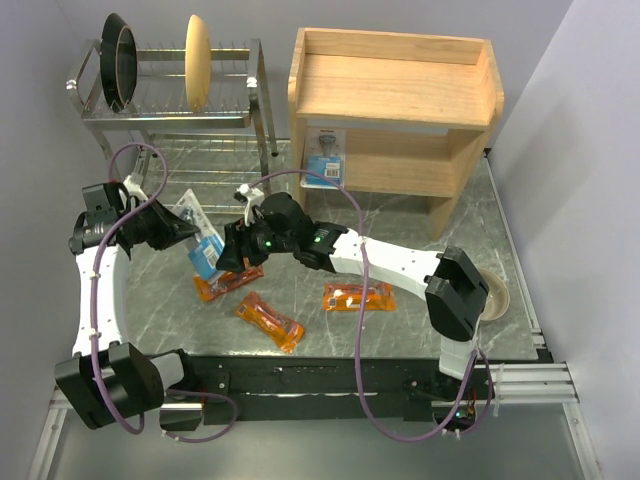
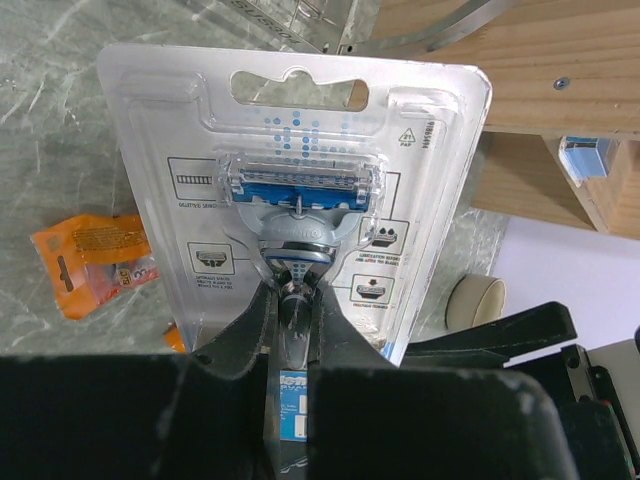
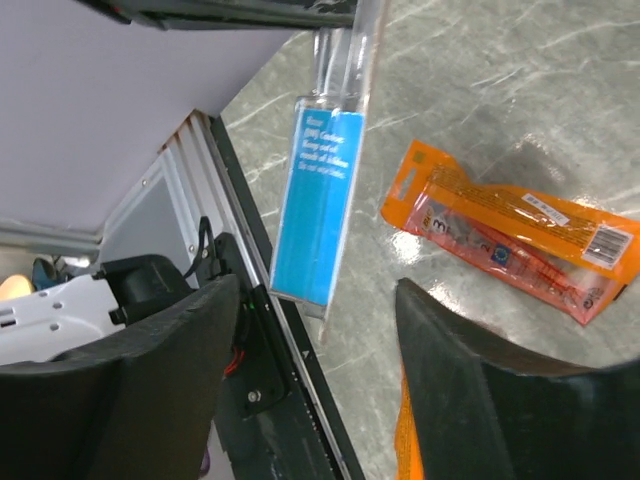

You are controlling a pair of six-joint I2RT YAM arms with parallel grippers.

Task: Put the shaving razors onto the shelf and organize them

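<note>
**Step in hand.** By my judgement, a hand-over of one razor pack between the arms above the tabletop [image 1: 180, 310], ahead of its placement on the shelf [image 1: 400, 90].

**Left gripper** [image 2: 290, 322]. The fingers are clamped almost fully together on the razor's handle, at the middle of a blister card [image 2: 300, 190]. They hold it upright and clear of the tabletop, with the razor head uppermost.

**Right gripper** [image 3: 318, 297]. The fingers [image 3: 160, 370] stand wide apart, one on each side of the card's blue lower edge. Neither touches it, and nothing is held.

**Task items.**
- A second blister card [image 1: 325, 155] stands on the shelf's lower tier, at its left end.
- Three orange packets lie flat on the tabletop, none of them on the shelf:
  - one [image 1: 228, 283] just beneath the right gripper;
  - one [image 1: 270, 320] nearer the arm bases;
  - one [image 1: 358, 297] beside the right forearm.

**Progress.** One of five packs is shelved, which puts the task in its early part.

**Next move, as judged.**
- The right fingers need to close squarely on the card's free edge before the left fingers let go.
- The card is thin and its clear front is slick, so an off-centre pinch could let it twist or drop.
- Once transferred, the card needs carrying to the lower tier and setting beside the second blister card.
</note>
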